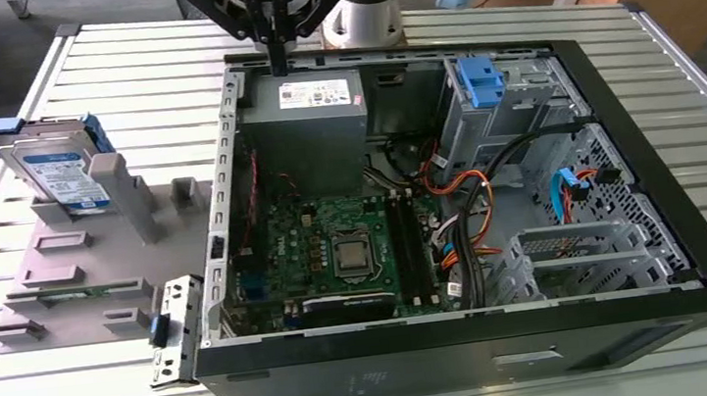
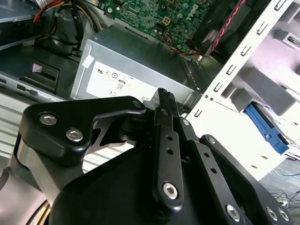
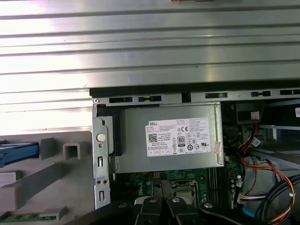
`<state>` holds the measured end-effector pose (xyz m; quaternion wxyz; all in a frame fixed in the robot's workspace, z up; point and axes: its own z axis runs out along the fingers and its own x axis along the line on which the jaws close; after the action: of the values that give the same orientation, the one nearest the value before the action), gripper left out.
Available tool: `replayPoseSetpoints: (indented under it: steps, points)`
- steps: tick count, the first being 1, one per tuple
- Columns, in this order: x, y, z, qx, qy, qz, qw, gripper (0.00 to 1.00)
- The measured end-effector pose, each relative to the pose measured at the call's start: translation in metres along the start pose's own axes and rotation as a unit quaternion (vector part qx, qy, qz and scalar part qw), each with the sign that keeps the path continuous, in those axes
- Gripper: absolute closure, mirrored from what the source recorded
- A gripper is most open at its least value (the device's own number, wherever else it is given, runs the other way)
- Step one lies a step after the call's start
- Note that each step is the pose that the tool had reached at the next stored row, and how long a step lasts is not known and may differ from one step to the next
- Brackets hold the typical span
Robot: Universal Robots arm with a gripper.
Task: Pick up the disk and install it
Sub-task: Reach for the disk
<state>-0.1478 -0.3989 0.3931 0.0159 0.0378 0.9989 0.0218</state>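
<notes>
- Gripper (image 1: 276,65): hangs from the arm over the far rim of the open computer case (image 1: 620,121), pointing down. In the second wrist view its black fingers (image 2: 165,104) lie pressed together with nothing between them.
- Power supply (image 1: 305,114): a grey box with a white sticker, seated in the far corner of the case just below the gripper tips. It appears in both wrist views (image 2: 140,61) (image 3: 168,157).
- Motherboard (image 1: 332,245): a green board on the case floor, nearer the camera than the power supply.
- Cables (image 1: 465,191): orange, black and red leads running from the middle of the case toward the drive bay on the exterior view's right.
- Blue latch (image 1: 479,78): plastic tab at the top of that bay.
- Disk (image 1: 55,175): silver drive with a blue-and-white label and blue rails, standing tilted in a grey fixture (image 1: 73,277) outside the case, on the exterior view's left, well apart from the gripper. Its blue rail shows in the second wrist view (image 2: 267,129).
- Table (image 1: 115,55): slatted metal surface bearing the case and the fixture.
</notes>
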Motion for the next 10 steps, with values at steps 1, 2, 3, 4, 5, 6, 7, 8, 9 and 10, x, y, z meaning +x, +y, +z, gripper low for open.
replayPoseSetpoints:
  steps: [1, 2, 3, 4, 5, 6, 7, 8, 9, 10]
  points:
    - [0.002, -0.0001, 0.0, 0.0, -0.0002, 0.0, 1.0, 0.89]
    - [0.0043, -0.0003, -0.0001, -0.0001, -0.0003, 0.0, 1.0, 0.89]
    - [0.0067, -0.0005, -0.0001, -0.0001, -0.0006, 0.0, 1.0, 0.89]
    - [0.009, -0.0007, -0.0001, -0.0001, -0.0007, 0.0, 1.0, 0.89]
    - [0.0112, -0.0009, -0.0002, -0.0001, -0.0009, 0.0, 1.0, 0.89]
    - [0.0131, -0.001, -0.0003, -0.0001, -0.001, 0.0, 1.0, 0.89]
    - [0.0148, -0.0011, -0.0003, -0.0001, -0.0012, 0.0, 1.0, 0.89]
    - [0.0163, -0.0012, -0.0004, -0.0001, -0.0012, 0.0, 1.0, 0.89]
    - [0.0176, -0.0013, -0.0004, -0.0001, -0.0013, 0.0, 1.0, 0.89]
    - [0.0185, -0.0014, -0.0004, -0.0001, -0.0014, 0.0, 1.0, 0.89]
